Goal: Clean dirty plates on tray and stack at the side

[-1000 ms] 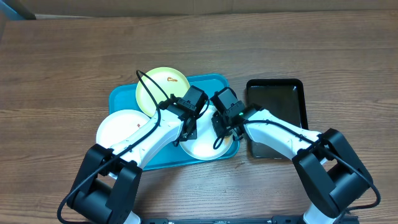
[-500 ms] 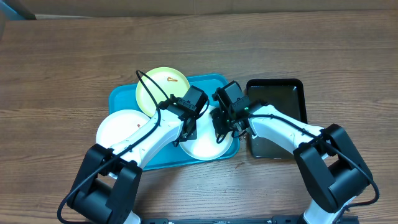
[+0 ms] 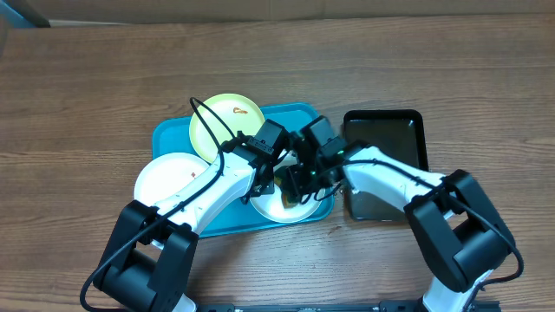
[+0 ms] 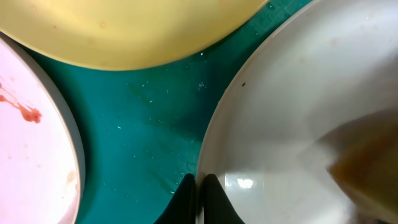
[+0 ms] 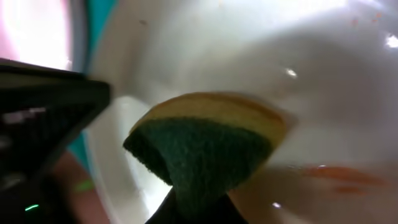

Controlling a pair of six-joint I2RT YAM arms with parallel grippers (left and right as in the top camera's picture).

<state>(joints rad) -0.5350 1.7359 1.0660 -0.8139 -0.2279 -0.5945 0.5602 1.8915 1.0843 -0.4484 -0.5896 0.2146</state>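
Sponge (image 5: 205, 149), coarse green, on glossy plate (image 5: 311, 62)

white arms (image 3: 217, 186), black joints, black cables (image 3: 201, 114)

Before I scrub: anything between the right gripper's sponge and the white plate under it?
Nothing visible. The sponge, held by the right gripper, is at the surface of the white plate; the left gripper pinches its rim to one side.

The sponge's (image 5: 205, 149) green face looks rough, the white plate (image 4: 298, 112) glossy, the turquoise tray (image 4: 149, 124) scratched plastic, the table (image 3: 87, 87) wood-grain.
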